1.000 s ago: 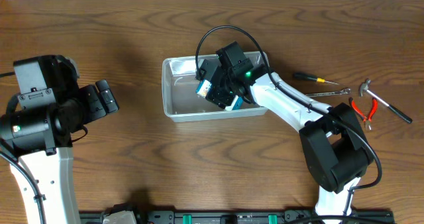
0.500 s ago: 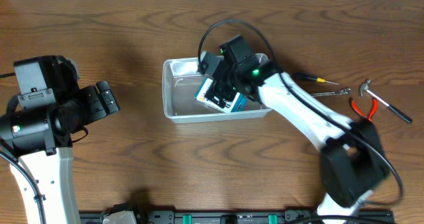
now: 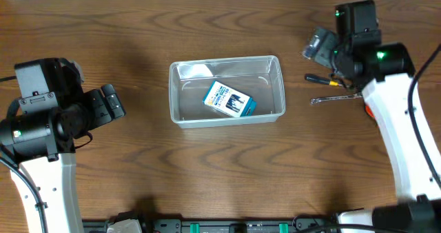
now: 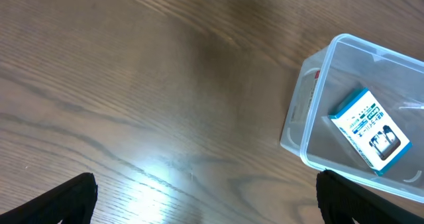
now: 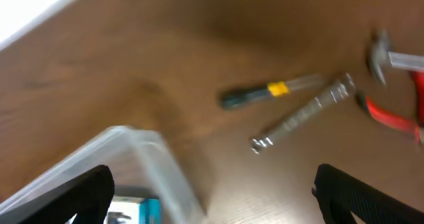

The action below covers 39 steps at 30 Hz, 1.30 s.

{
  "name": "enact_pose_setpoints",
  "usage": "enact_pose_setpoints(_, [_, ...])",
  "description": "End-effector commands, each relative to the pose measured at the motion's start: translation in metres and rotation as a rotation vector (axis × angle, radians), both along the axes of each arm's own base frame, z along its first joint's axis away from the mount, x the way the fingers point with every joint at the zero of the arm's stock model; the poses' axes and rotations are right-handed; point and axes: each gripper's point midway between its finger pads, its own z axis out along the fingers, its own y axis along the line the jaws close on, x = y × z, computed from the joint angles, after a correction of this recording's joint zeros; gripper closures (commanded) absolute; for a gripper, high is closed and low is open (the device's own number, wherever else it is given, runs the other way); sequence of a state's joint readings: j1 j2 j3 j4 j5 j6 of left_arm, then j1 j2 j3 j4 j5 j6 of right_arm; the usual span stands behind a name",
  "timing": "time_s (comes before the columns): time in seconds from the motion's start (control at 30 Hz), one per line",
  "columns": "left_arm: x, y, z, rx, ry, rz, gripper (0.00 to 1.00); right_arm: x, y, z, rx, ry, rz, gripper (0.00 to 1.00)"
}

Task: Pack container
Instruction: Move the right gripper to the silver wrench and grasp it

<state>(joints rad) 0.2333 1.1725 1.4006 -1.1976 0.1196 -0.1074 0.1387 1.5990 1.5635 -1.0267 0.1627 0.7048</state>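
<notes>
The clear plastic container (image 3: 173, 95) stands mid-table with a blue and white box (image 3: 229, 100) lying flat inside it. My right gripper (image 3: 317, 47) hovers open and empty to the right of the container, above a black and yellow screwdriver (image 3: 324, 80) and a metal wrench (image 3: 336, 97). The right wrist view, which is blurred, shows the container's corner (image 5: 142, 158), the screwdriver (image 5: 265, 93) and the wrench (image 5: 305, 111) ahead of the wide jaws. My left gripper (image 3: 110, 102) stays open and empty left of the container (image 4: 308, 118), with the box (image 4: 368, 128) in sight.
Red-handled pliers (image 5: 391, 118) and a hammer head (image 5: 379, 52) lie to the right of the wrench, mostly under the right arm in the overhead view. Bare wood surrounds the container.
The right gripper opened and left the box in the container. It then swung up and to the right, over the tools. The left arm has not moved.
</notes>
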Motion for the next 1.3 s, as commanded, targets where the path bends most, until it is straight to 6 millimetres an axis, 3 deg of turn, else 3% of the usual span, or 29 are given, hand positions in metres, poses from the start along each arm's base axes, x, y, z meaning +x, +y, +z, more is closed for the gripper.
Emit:
enact_pose_setpoints(0.0, [0.0, -0.003, 0.002, -0.013, -0.003, -0.004, 0.02, 0.001, -0.009, -0.025, 0.101, 0.068, -0.129, 0.01])
enact_pose_setpoints(0.17, [-0.002, -0.004, 0.001, -0.016, 0.009, -0.004, 0.02, 0.004, -0.019, -0.058, 0.16, 0.147, -0.315, 0.06])
enact_pose_setpoints(0.4, [-0.005, -0.004, -0.001, -0.018, 0.02, -0.004, 0.02, 0.006, -0.034, -0.116, 0.177, 0.281, -0.49, 0.01])
enact_pose_setpoints(0.6, [-0.007, -0.005, -0.002, -0.021, 0.031, -0.004, 0.02, -0.009, -0.052, -0.161, 0.157, 0.425, -0.593, 0.01])
enact_pose_setpoints(0.77, [-0.007, -0.005, -0.002, -0.021, 0.033, -0.004, 0.02, -0.013, -0.059, -0.18, 0.146, 0.476, -0.616, 0.01])
enact_pose_setpoints(1.0, [-0.007, -0.005, -0.002, -0.021, 0.033, -0.004, 0.02, -0.015, -0.06, -0.189, 0.137, 0.494, -0.62, 0.01])
enact_pose_setpoints(1.27, [-0.007, -0.005, -0.002, -0.021, 0.033, -0.004, 0.02, -0.018, -0.064, -0.211, 0.11, 0.54, -0.628, 0.01])
